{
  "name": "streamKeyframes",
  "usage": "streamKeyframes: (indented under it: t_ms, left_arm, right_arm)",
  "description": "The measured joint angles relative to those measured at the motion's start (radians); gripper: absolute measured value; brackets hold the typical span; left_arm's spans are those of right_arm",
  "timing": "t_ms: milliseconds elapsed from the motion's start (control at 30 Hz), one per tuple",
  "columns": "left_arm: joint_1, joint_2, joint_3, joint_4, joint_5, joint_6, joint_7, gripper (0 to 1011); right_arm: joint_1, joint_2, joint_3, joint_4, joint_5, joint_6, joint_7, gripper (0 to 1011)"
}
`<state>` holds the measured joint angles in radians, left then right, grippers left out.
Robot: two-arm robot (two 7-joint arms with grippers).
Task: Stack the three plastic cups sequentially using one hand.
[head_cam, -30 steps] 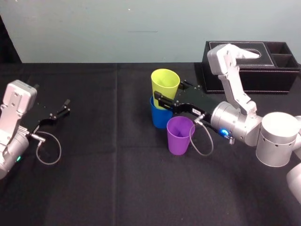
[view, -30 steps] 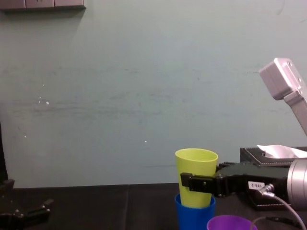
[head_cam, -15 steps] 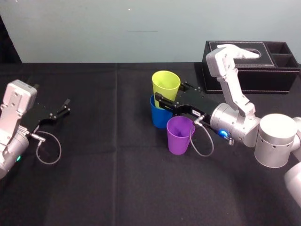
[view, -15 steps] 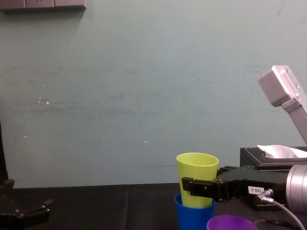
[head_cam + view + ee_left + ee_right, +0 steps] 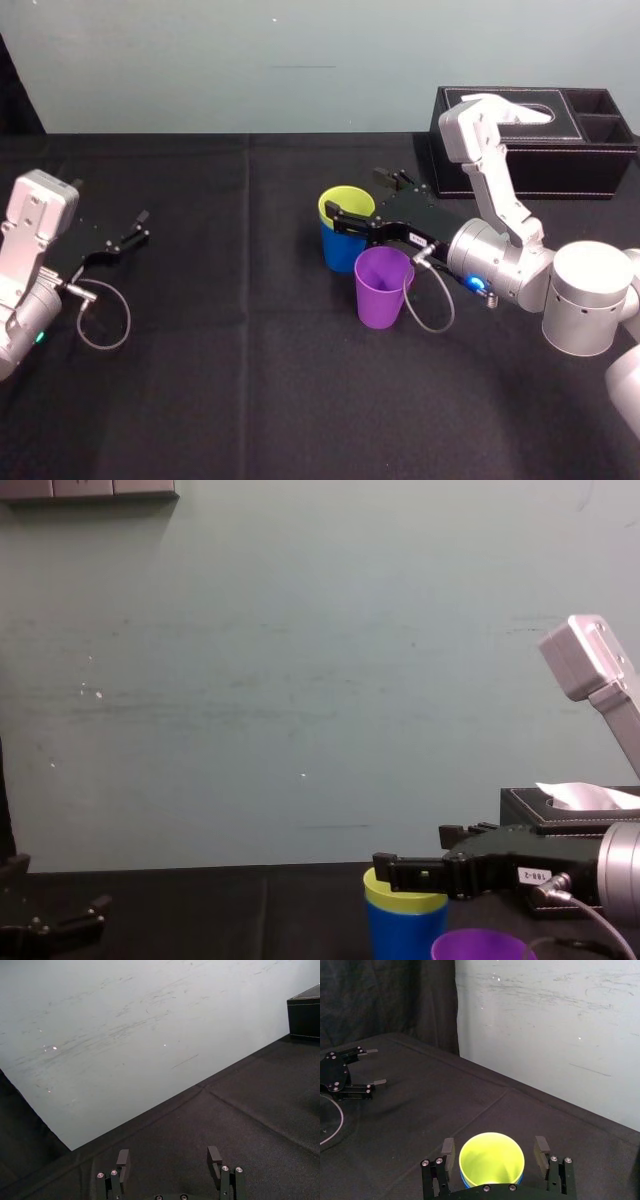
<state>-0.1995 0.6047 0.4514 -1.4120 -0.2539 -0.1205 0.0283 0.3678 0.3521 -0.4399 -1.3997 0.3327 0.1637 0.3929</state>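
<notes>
The yellow-green cup (image 5: 400, 891) sits deep in the blue cup (image 5: 403, 932), only its rim showing. The right pincer (image 5: 411, 850) flanks that rim, jaws spread. The purple cup (image 5: 480, 946) stands nearer.

You can read one marking: a small white label (image 5: 533, 875) on the right gripper (image 5: 412, 850), lower right of the chest view, apparently "188-2".

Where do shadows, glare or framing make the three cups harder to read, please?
Head view: even light; the black tablecloth swallows shadows; the open right end effector straddles the yellow-green plastic cup nested in the blue plastic cup; the left end effector rests far left. Chest view: the bottom edge cuts the purple plastic cup. Right wrist view: the blue cup shows as a thin rim.
</notes>
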Motion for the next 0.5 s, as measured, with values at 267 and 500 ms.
streamKeyframes:
  t_ms: [267,500]
  left_arm:
    - [0.0,0.0,0.0,0.0,0.0,0.0,0.0,1011]
    - [0.0,0.0,0.0,0.0,0.0,0.0,0.0,1011]
  right_arm:
    - [-0.001,0.0,0.0,-0.001,0.001,0.001,0.0,1002]
    - [-0.031,0.021,0.034,-0.055,0.01,-0.013,-0.003,1002]
